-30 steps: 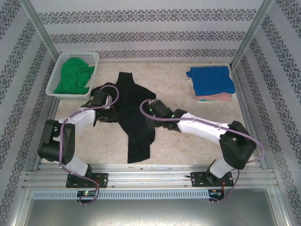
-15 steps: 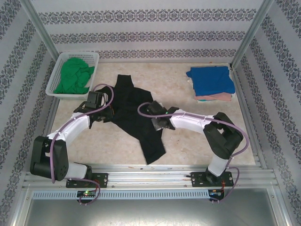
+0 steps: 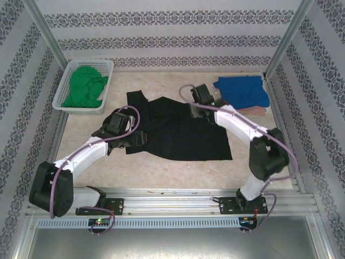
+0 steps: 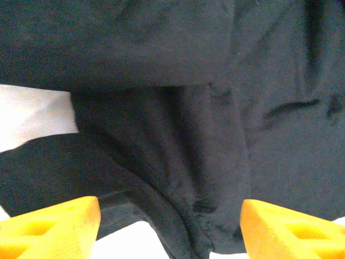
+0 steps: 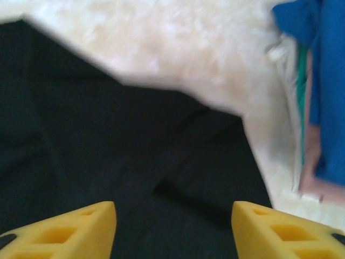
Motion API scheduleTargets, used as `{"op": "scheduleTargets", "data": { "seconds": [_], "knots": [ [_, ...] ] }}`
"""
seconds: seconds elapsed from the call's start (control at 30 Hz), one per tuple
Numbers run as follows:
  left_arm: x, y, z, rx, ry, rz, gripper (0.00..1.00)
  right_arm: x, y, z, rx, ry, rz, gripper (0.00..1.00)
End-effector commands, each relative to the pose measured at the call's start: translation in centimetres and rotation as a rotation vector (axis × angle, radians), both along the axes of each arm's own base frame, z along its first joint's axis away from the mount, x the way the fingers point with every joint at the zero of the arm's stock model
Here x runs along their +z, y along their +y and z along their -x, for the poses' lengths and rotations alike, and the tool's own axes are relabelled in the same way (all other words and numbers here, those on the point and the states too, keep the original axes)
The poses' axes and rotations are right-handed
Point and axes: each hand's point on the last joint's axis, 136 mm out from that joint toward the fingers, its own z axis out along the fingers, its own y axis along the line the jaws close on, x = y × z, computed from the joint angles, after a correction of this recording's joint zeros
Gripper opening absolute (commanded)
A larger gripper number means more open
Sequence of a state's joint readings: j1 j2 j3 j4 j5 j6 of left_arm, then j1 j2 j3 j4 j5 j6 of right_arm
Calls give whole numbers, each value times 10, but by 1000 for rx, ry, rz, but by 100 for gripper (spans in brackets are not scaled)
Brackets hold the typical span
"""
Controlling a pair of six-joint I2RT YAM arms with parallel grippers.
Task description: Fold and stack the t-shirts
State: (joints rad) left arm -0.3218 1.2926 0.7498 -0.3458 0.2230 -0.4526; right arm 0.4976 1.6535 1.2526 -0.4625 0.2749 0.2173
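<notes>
T-shirt (image 3: pixel 183 135), black, long axis left-right

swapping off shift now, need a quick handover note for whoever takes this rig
Left claw: open, holding nothing, over the left edge of the large black cloth t-shirt.
Right claw: open, holding nothing, over that shirt's far edge.
Things: black shirt lies spread out mid-table, unfolded. Folded blue cloth t-shirt lies on a pink one, far right. Crumpled green cloth t-shirt sits in the white plastic lattice basket, far left.
Done: blue and pink stacked.
Left: fold black and green, add both to the stack.
</notes>
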Motion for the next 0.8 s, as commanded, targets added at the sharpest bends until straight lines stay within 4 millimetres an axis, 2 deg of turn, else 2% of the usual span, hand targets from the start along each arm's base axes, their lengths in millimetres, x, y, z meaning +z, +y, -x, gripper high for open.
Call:
{"op": "scheduleTargets", "data": {
  "seconds": [0.0,0.07,0.17,0.23,0.33,0.4,0.5,0.6,0.63,0.77],
  "knots": [
    [8,36,-11,90,-36,-127,76,-26,-1,61,-11,96,-51,65],
    [4,55,-17,137,-25,-168,78,-53,-16,88,-82,169,-89,68],
    [-9,69,-27,180,2,-181,71,-79,-42,115,-193,232,-110,69],
    [-20,62,-32,160,27,-158,68,-89,-61,124,-269,258,-115,69],
    [-35,36,-30,98,84,-33,55,-99,-76,130,-341,287,-148,69],
    [-42,26,-20,89,106,16,38,-103,-79,129,-365,296,-185,70],
    [-31,17,-2,84,84,59,16,-106,-77,125,-370,308,-221,71],
    [-11,11,18,74,39,88,4,-109,-83,122,-387,319,-192,72],
    [-5,7,24,63,31,97,1,-110,-86,122,-399,326,-181,72],
    [19,-5,52,25,24,114,0,-111,-104,121,-460,341,-143,73]
  ]
}}
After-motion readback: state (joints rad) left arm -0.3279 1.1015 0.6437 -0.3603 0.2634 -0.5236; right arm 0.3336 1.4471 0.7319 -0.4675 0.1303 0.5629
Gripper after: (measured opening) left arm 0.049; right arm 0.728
